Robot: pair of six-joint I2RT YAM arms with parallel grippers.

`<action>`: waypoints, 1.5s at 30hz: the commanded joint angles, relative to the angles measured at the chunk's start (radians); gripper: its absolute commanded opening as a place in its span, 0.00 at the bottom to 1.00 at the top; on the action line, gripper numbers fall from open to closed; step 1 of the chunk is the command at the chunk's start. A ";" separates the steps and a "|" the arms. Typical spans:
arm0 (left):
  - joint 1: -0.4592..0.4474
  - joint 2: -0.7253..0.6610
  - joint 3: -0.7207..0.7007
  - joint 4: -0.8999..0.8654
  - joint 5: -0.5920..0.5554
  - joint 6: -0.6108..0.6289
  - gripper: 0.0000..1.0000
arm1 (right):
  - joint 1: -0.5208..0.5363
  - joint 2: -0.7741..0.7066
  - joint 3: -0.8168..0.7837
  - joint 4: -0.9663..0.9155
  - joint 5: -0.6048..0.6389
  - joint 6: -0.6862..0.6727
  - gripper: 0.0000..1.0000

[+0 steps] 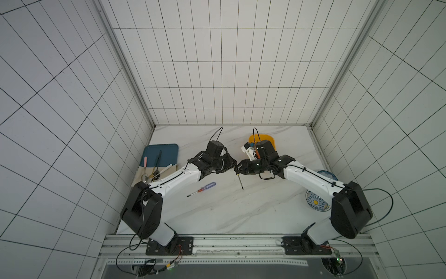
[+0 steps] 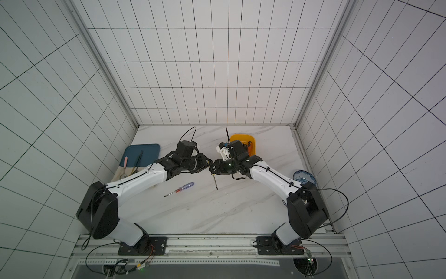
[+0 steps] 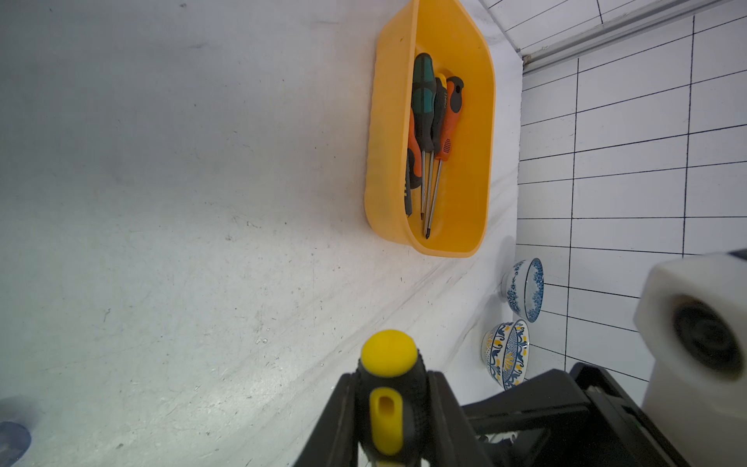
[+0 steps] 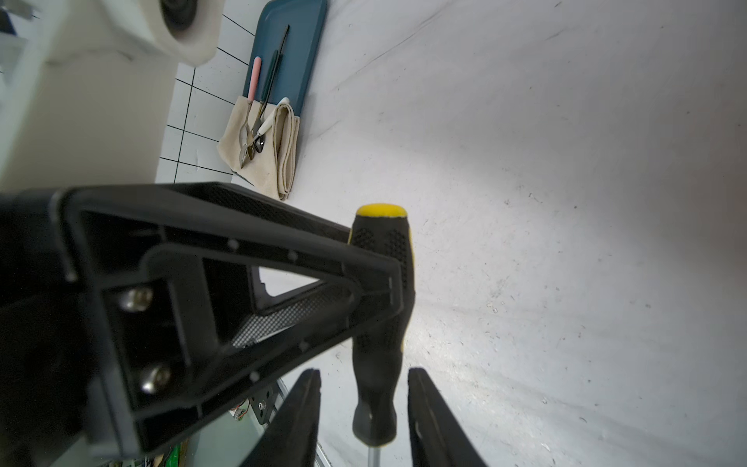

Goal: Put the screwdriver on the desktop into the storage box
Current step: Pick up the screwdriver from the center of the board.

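Yellow-black screwdriver (image 4: 376, 388) | clamped in left gripper (image 3: 387, 404) above desktop (image 4: 566, 202) | right gripper (image 4: 364, 374) parted, straddling it, not touching

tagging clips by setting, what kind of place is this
Probably a robot test cell, not a real kitchen: tiled panels box in a marble-look desktop, two arms sit mounted on a rail, with mixed props: screwdrivers in a yellow storage box, cutlery on a blue tray and cloth, patterned bowls.

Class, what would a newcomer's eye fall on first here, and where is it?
In the middle, the left gripper clamps a black-and-yellow screwdriver while the right gripper, jaws open, flanks its handle. The orange box behind holds several screwdrivers; a purple-handled screwdriver lies loose nearer the robot.
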 commanded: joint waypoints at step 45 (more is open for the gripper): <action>0.145 -0.364 -0.298 -0.066 -0.004 0.003 0.56 | -0.302 0.265 0.397 -0.291 0.322 -0.072 0.05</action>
